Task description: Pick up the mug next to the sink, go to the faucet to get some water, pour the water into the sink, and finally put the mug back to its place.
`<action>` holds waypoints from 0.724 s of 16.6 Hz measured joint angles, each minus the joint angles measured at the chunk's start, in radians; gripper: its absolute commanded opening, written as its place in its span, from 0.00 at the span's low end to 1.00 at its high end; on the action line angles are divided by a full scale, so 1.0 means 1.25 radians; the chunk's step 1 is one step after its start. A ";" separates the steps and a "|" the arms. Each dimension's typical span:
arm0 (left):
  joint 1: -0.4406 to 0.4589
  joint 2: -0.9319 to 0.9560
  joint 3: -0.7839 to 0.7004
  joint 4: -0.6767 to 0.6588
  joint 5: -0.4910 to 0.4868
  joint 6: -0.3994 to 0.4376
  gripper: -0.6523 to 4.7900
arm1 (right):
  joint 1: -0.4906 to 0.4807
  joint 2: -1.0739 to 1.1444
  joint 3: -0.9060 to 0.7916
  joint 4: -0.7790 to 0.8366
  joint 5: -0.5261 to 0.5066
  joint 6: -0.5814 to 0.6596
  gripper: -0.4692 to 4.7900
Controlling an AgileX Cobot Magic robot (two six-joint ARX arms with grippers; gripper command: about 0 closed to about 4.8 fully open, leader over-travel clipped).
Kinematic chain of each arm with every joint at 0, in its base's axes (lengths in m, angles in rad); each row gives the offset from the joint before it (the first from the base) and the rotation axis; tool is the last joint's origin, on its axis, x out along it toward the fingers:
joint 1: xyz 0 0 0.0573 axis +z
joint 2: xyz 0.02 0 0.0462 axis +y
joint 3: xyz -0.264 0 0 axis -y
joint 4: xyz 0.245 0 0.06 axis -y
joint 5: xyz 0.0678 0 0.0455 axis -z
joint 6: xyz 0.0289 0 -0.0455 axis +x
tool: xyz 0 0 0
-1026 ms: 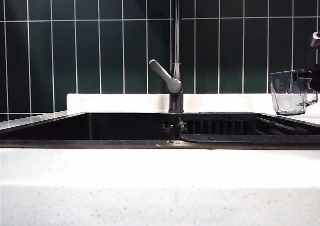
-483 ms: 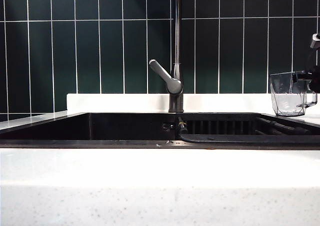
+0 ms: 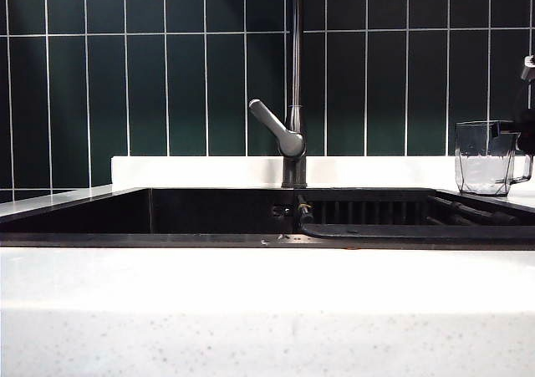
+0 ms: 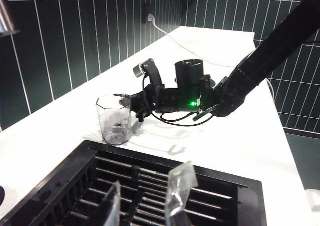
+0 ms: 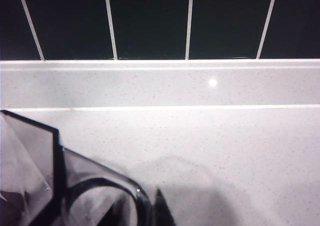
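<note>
The clear, faceted glass-like mug (image 3: 485,157) now stands upright and level on the white table (image 3: 251,310) at the right of the wide black rectangular sink (image 3: 100,214). A second ago it hung tilted and slightly higher in the right hand's grip; half a second ago it was nearly settled.

The right hand (image 4: 136,107) sits beside the mug at its handle side. Its fingers appear to have just spread, so the mug seems released, though whether a finger is in contact with the handle cannot be told from these views. In the right wrist view the mug's rim and handle fill the near corner, with bare table beyond.

The left hand (image 4: 145,201) hangs over the black ribbed rack (image 4: 150,181) inside the sink, its clear fingers (image 4: 179,186) standing partly apart with nothing between them; it has not moved.

The tall thin dark metal faucet (image 3: 294,84) with its angled grey lever is untouched, well apart from the mug.

By my reading, the mug is back at its place and only the right arm's withdrawal remains, which should avoid catching the handle.
</note>
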 measured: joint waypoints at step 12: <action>0.000 0.000 0.000 -0.006 0.000 0.000 0.34 | 0.000 -0.006 -0.092 0.057 0.000 0.005 0.22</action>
